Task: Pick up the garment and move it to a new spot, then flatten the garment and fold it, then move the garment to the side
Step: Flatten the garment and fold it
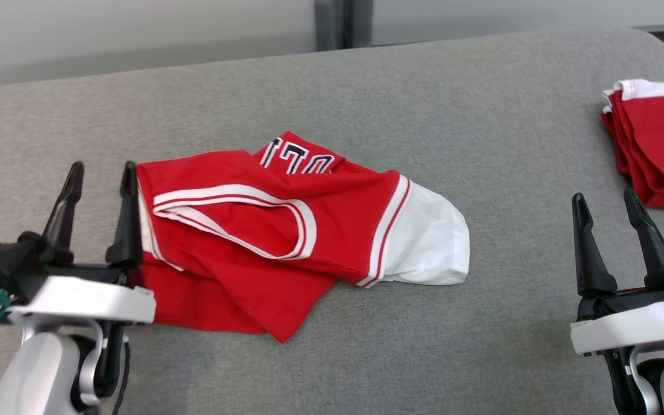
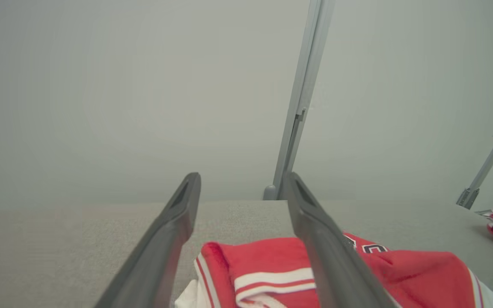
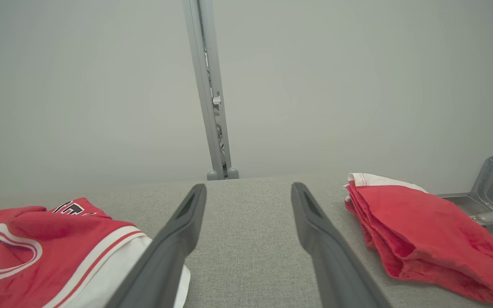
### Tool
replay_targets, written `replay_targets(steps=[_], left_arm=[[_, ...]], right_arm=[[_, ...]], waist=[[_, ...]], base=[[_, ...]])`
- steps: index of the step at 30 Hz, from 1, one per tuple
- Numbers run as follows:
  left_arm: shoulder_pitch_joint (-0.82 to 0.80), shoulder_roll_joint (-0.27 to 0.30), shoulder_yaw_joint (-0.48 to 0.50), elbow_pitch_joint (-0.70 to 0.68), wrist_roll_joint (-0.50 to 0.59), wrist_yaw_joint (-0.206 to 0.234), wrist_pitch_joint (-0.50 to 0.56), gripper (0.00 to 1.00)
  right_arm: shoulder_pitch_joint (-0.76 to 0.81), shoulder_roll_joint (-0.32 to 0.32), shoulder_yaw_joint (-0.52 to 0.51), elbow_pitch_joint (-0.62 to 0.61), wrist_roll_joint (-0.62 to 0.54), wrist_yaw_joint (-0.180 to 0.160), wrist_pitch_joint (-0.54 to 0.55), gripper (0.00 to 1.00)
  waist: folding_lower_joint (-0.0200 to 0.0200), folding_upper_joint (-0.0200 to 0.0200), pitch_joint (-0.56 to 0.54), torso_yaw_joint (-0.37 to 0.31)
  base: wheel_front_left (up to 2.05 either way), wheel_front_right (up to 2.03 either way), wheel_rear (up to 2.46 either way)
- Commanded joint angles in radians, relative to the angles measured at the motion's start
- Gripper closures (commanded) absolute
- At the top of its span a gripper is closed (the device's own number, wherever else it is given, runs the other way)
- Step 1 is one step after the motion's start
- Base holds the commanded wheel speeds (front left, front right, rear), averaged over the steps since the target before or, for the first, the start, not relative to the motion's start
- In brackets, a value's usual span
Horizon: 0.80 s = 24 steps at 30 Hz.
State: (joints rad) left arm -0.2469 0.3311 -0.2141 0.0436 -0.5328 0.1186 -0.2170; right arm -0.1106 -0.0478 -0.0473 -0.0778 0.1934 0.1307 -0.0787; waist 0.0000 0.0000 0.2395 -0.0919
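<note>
garment point(image 1: 286, 230): long axis L–R on table point(image 1: 424, 86), white end to R | L claw point(image 1: 104, 168): spread, empty, at garment's L edge | R claw point(image 1: 604, 197): spread, empty

Red-and-white jersey garment point(image 1: 240, 230) of smooth, thin cloth (faintly sheeny); grey table point(image 1: 366, 86) covered in matt, coarsely woven fabric.

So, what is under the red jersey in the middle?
The red jersey lies crumpled on the grey table. Its folds cover whatever is beneath, so I cannot tell more.
</note>
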Motion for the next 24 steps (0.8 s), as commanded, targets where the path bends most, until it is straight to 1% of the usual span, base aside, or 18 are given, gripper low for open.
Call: replay_targets(steps=[1,5,9,13,24], left_arm=[[0.024,0.007,0.013,0.007,-0.010,0.004,-0.008,0.00],[0.088,0.027,0.036,0.014,-0.021,-0.001,-0.018,0.00],[0.141,0.041,0.020,0.009,-0.014,-0.008,-0.012,0.00],[0.180,0.045,0.010,-0.001,-0.016,-0.003,0.001,0.00],[0.226,0.058,-0.010,-0.033,-0.020,0.009,0.041,0.00]], right_arm=[[0.010,-0.005,-0.002,0.001,-0.006,0.000,0.007,0.00],[0.027,-0.006,-0.004,0.007,-0.013,0.000,0.024,0.00],[0.054,-0.006,-0.003,0.011,-0.016,0.000,0.037,0.00],[0.078,-0.005,0.002,0.012,-0.009,0.000,0.054,0.00],[0.120,-0.005,0.005,0.006,-0.004,0.000,0.076,0.00]], waist=[[0.0000,0.0000,-0.031,0.030],[0.0000,0.0000,-0.070,0.051],[0.0000,0.0000,-0.107,0.063],[0.0000,0.0000,-0.139,0.067],[0.0000,0.0000,-0.182,0.066]], base=[[0.00,0.00,0.00],[0.00,0.00,0.00],[0.00,0.00,0.00],[0.00,0.00,0.00],[0.00,0.00,0.00]])
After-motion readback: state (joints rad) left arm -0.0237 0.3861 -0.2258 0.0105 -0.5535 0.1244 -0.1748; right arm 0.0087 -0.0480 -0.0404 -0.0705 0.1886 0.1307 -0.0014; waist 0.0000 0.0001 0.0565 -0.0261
